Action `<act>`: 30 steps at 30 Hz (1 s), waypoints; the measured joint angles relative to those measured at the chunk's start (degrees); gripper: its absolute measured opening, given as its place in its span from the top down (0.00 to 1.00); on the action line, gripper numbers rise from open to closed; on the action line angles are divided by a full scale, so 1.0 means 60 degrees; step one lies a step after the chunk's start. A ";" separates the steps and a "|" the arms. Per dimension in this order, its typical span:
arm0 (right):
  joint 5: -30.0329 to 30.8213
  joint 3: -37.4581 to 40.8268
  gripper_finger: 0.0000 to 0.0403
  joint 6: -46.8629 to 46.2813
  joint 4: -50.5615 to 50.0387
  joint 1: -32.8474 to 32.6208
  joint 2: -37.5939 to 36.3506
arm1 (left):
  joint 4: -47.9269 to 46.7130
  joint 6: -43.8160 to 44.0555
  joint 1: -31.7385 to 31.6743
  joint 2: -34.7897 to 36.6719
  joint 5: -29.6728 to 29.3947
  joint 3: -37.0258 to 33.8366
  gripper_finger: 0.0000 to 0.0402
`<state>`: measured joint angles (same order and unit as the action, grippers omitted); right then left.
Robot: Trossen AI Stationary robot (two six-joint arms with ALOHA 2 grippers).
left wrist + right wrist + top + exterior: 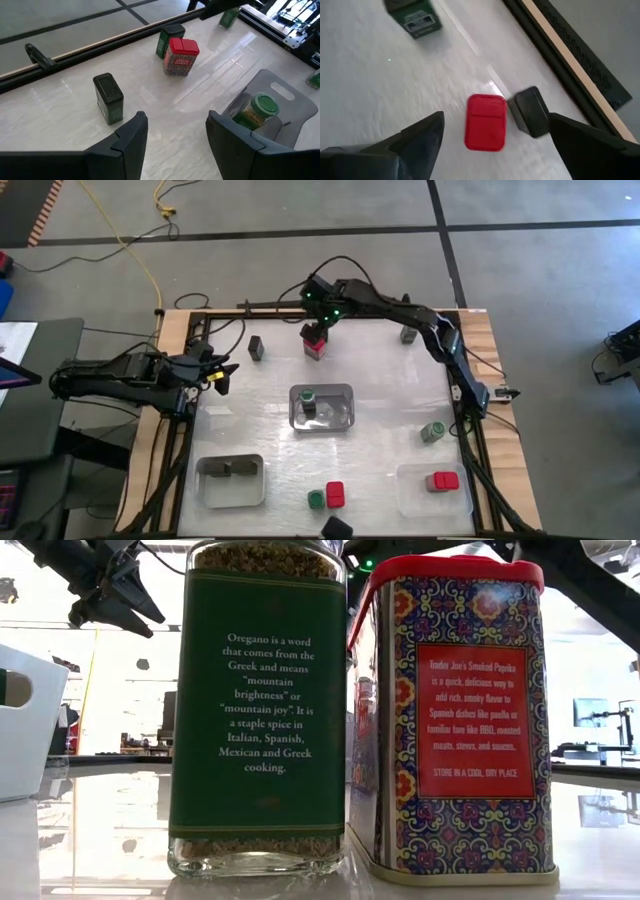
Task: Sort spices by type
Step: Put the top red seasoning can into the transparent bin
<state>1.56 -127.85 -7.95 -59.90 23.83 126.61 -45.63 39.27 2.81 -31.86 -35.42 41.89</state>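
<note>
Right gripper (492,137) had its fingers spread wide, empty, hovering right over the red-topped tin (314,343) near the table's (390,390) far edge, with a dark tin (530,111) touching it on one side. The red one stood upright, long axis vertical, lid up. Looked like a light, stiff metal box with slick sides, so I'd pinch the two flat faces just under the lid. Left gripper (175,135) waited by the left edge, fingers partly apart, holding nothing.
</note>
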 joint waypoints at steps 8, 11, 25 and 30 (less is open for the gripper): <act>0.0021 0.0007 0.07 0.0140 -0.0397 0.0119 0.0216 | 0.0000 0.0000 0.0000 0.0000 0.0005 0.0000 0.52; 0.0018 0.0110 0.07 0.0109 -0.0505 0.0040 0.0390 | 0.0003 0.0040 -0.0003 0.0000 0.0008 0.0000 0.52; -0.0023 0.0108 0.08 0.0072 -0.0600 -0.0225 0.1344 | 0.0004 0.0166 -0.0004 0.0000 0.0027 0.0000 0.52; -0.0022 0.0120 0.08 0.0075 -0.0256 -0.0209 0.1625 | 0.0004 0.0178 -0.0004 0.0000 0.0025 0.0000 0.52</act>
<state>1.43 -127.13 -7.50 -61.44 22.58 136.35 -45.60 40.34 2.79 -31.86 -35.27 41.89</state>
